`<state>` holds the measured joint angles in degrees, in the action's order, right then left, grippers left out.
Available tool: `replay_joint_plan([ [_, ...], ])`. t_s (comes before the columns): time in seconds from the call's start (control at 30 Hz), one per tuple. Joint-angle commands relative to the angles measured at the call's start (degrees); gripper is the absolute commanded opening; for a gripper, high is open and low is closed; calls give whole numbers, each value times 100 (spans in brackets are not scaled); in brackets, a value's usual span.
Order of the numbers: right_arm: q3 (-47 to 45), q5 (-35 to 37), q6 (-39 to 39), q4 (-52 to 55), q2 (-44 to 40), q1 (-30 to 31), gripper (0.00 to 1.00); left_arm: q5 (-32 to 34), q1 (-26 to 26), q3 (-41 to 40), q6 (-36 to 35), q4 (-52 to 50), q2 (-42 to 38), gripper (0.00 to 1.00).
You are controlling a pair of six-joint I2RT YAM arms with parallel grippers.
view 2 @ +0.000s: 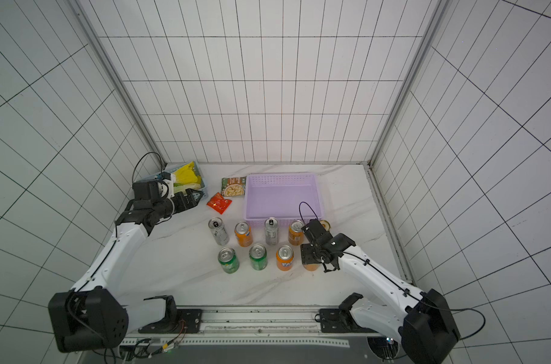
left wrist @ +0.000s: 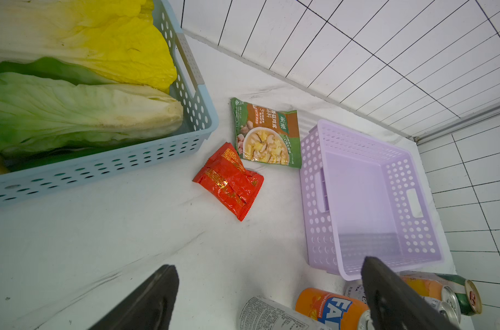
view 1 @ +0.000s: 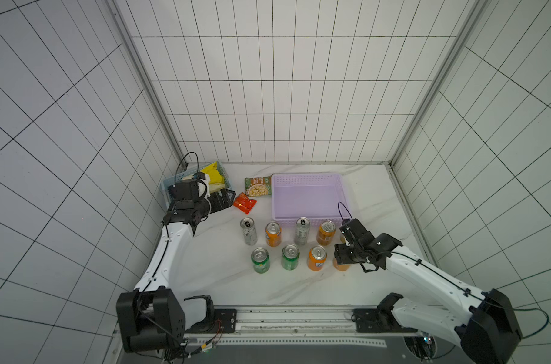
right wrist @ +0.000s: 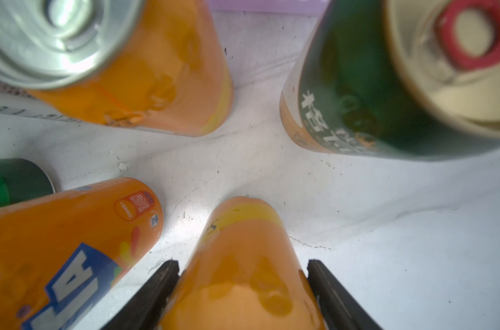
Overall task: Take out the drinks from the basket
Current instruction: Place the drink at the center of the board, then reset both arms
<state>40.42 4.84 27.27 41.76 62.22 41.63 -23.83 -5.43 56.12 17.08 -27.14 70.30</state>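
The right gripper (right wrist: 242, 264) hangs tip-down over an orange can (right wrist: 243, 234), one finger on each side of it. The basket (view 1: 305, 198) is empty in both top views. The drinks (view 1: 290, 257) all stand upright on the table in two rows just in front of it, and this can closes the nearer row on the right arm's side. Its long axis is vertical and runs straight up between the jaws, so any pull-away likely has to go up along that axis, not sideways. A second orange can (right wrist: 71, 243) stands just beside it and a dark green one (right wrist: 357, 108) is near. At the fingertips (right wrist: 157, 288) a sliver of table shows beside the can. Whether the fingers press it higher up I cannot tell. The left gripper (left wrist: 269, 264) is spread wide and empty, well apart.
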Motion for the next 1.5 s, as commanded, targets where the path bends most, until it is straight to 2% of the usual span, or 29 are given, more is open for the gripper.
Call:
replay_joint_plan([
  [0.0, -12, 91, 51, -115, -42, 50, 73, 2, -30, 92, -41, 50, 18, 98],
  [0.47, 867, 204, -300, 596, -308, 34, 95, 21, -37, 92, -56, 48, 27, 98],
  [0.67, 1510, 133, -671, 759, -222, -198, 100, 20, -35, 100, -58, 35, -8, 98],
  [0.9, 2313, -21, -1328, 763, -11, -1108, 99, -20, -34, 110, -48, 40, -32, 98],
  [1.1, 2581, -204, -1785, 429, 115, -2080, 99, -17, -37, 109, -55, 41, -47, 98],
  [1.27, 2379, -151, -1911, -274, 53, -2970, 99, -9, -34, 110, -55, 40, -53, 98],
  [1.47, 1298, -168, -1697, -1777, -259, -4141, 99, 67, -40, 105, -67, 33, -96, 98],
])
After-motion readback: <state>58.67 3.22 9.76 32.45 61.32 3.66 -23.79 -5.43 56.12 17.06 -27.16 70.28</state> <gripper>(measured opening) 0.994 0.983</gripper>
